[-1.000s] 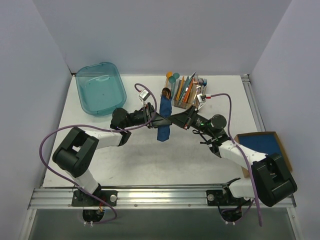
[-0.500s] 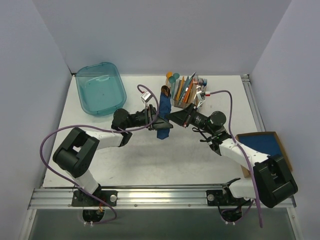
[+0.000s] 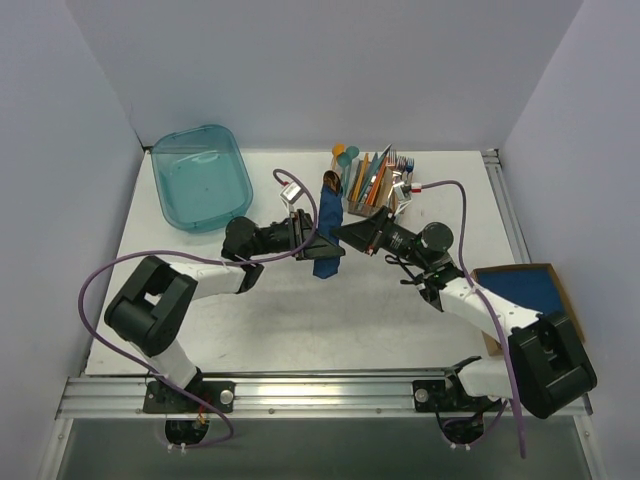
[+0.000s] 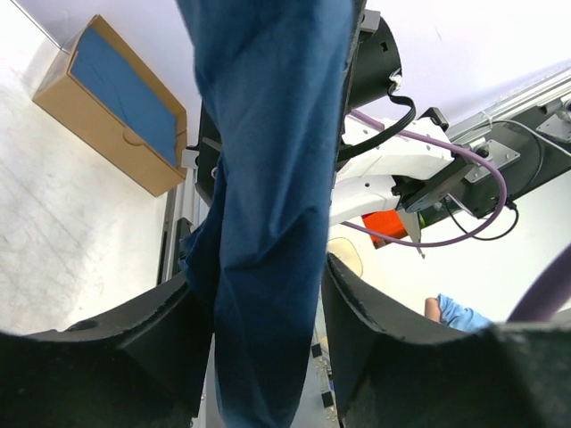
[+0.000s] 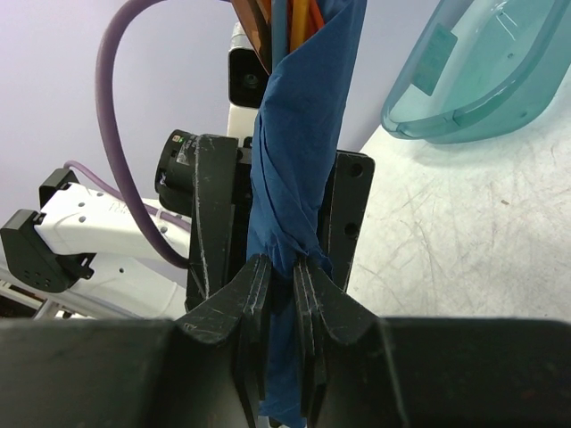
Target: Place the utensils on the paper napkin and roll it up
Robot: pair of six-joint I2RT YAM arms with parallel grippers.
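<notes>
Dark blue paper napkin (image 3: pixel 327 232), twisted into a creased, soft roll, stands upright above the scuffed white table (image 3: pixel 300 320), with shiny orange-copper utensils (image 5: pixel 254 20) poking from its top. Right gripper (image 5: pixel 281 278) has its black fingers pinched tight on the roll's lower part. Left gripper (image 4: pixel 263 278) has fingers flanking the roll; whether they press it cannot be told.

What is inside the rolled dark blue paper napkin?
Slim orange-copper utensil ends stick out at the top of the dark blue paper napkin roll. The rest of their length is wrapped in paper and hidden, so the number of pieces cannot be told.
</notes>
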